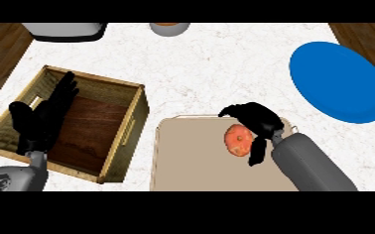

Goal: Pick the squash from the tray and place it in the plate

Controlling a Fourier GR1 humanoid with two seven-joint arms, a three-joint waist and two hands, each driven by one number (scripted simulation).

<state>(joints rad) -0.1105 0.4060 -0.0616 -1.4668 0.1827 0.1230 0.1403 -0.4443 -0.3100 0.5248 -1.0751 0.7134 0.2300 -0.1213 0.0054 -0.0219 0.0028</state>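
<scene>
Worktop: pale marbled stone in the head view, with dark wood showing beyond its far corners.
Tray: beige, lying at the middle of the worktop's near edge.
Squash: orange and rounded, by the tray's far right corner. I cannot tell whether it is resting on the tray or just lifted off it.
Right hand: open around the squash, not yet grasping it.
Plate: blue, at the worktop's right edge, well apart from the tray and further back than the squash.
Left hand: relaxed with fingers up, resting at the near left over the crate's left side.
Crate: a wooden box just left of the tray, out of the way.
Far edge: a grey appliance sits at the left corner and a small cup near the middle, neither in the path.
Step in hand: by my reckoning, taking the squash up.
Doing it well: raise it straight up clear of the tray's rim before swinging right and back. Keep the fingers wrapped round it, as a round squash would likely roll. Let go only once it sits near the plate's middle.
</scene>
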